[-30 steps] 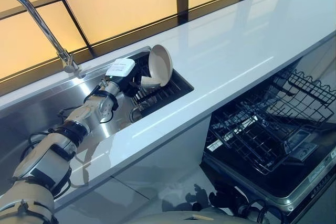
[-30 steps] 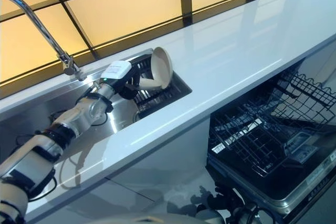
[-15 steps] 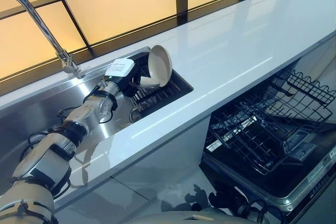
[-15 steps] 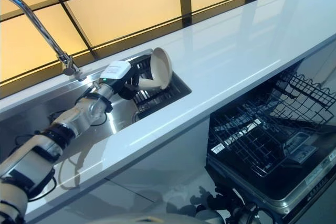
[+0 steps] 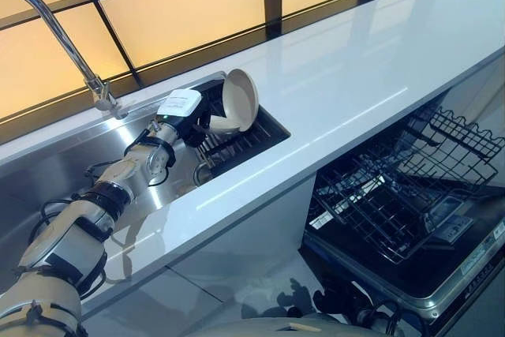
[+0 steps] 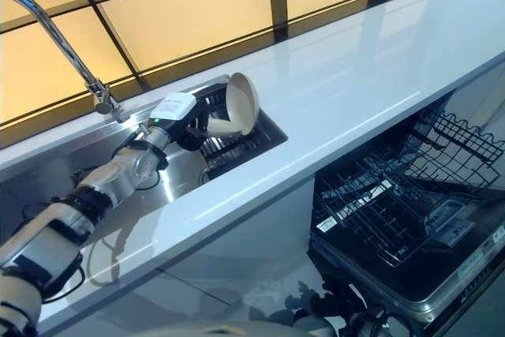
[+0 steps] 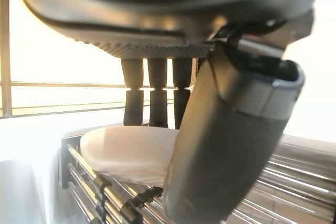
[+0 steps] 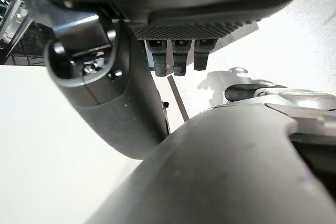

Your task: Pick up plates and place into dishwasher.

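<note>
A cream plate (image 5: 240, 100) stands on edge in the dark wire rack (image 5: 245, 138) at the right end of the sink. My left hand (image 5: 194, 121) reaches into the sink and is at a second plate, which leans against the standing one. In the left wrist view the pale plate (image 7: 126, 153) lies between the fingers (image 7: 149, 98) behind it and the thumb (image 7: 220, 150) in front, pinching it. My right hand (image 8: 105, 93) hangs low over a pale floor with relaxed fingers and holds nothing. The open dishwasher's lower rack (image 5: 394, 187) is pulled out at the lower right.
A curved steel faucet (image 5: 55, 29) rises at the sink's back left. The steel sink basin (image 5: 55, 171) lies under my left arm. A long white counter (image 5: 355, 76) runs between the sink and the dishwasher, with amber window panels behind.
The plate has not visibly moved. The arm has barely moved.
</note>
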You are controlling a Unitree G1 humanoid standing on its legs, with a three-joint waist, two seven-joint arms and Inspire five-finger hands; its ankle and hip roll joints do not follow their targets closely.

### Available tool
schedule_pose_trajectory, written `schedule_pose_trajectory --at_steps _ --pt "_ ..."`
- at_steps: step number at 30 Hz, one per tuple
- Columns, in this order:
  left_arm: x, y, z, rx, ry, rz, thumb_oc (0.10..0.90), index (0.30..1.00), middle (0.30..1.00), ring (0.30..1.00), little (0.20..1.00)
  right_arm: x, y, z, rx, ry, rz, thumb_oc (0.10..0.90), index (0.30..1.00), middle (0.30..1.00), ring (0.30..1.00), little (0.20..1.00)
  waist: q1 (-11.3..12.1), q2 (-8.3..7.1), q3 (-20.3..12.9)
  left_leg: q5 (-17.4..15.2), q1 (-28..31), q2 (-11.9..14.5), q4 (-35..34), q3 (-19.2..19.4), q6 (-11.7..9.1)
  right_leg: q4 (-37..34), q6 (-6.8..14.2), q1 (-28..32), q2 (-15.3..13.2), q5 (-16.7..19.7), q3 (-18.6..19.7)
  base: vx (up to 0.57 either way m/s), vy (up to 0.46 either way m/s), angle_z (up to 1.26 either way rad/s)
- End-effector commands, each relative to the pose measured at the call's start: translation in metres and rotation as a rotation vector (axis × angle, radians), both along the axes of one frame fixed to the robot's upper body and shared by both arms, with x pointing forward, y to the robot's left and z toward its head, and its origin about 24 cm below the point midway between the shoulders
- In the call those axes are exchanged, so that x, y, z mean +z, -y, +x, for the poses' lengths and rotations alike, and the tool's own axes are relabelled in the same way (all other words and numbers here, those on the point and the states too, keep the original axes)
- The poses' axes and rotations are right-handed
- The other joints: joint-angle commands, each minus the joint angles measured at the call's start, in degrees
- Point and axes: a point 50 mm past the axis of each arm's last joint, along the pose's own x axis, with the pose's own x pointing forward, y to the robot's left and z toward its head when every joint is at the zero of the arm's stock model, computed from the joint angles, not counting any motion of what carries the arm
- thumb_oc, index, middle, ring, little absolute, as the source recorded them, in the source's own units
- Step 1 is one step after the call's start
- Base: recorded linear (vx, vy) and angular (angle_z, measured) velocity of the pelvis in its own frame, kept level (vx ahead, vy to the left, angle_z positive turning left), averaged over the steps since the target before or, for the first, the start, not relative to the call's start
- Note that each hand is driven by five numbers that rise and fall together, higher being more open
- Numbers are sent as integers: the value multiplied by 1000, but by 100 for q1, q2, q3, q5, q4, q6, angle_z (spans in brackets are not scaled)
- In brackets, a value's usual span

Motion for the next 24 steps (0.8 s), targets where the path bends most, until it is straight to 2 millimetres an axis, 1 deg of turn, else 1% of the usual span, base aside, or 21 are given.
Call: schedule_pose_trajectory --at_steps 1,2,3,13,16,24 --pt "52 -30 11 97 197 11 232 413 413 413 332 -3 -3 -13 14 -11 14 800 900 900 900 900 -78 20 -361 -551 -122 -188 51 215 154 32 361 216 123 -636 -129 0 0 0" --pt "52 -31 11 101 199 11 385 545 545 545 485 -3 -3 -13 15 -12 14 800 900 900 900 900 -78 20 -361 -549 -124 -188 51 213 155 32 361 215 123 -635 -129 0 0 0" --pt "51 -32 11 109 203 10 800 900 900 900 900 -3 -3 -14 16 -13 14 800 900 900 900 900 -80 18 -361 -548 -127 -190 51 211 157 32 361 213 123 -632 -127 0 0 0" --pt "39 -46 12 188 140 2 800 900 900 900 900 -3 -1 -15 17 -20 7 800 900 900 900 900 -125 16 -341 -549 -128 -191 51 251 160 32 374 194 121 -621 -95 0 0 0" --pt "32 -54 11 227 116 8 800 900 900 900 900 -3 -1 -15 20 -23 5 800 900 900 900 900 -161 11 -335 -541 -130 -183 51 283 154 32 378 184 122 -616 -74 0 0 0" --pt "27 -61 11 273 93 20 800 900 900 900 900 -2 5 -20 19 -30 -6 800 900 900 900 900 -224 34 -289 -532 -120 -178 51 341 149 32 385 175 120 -595 -32 23 8 -1"
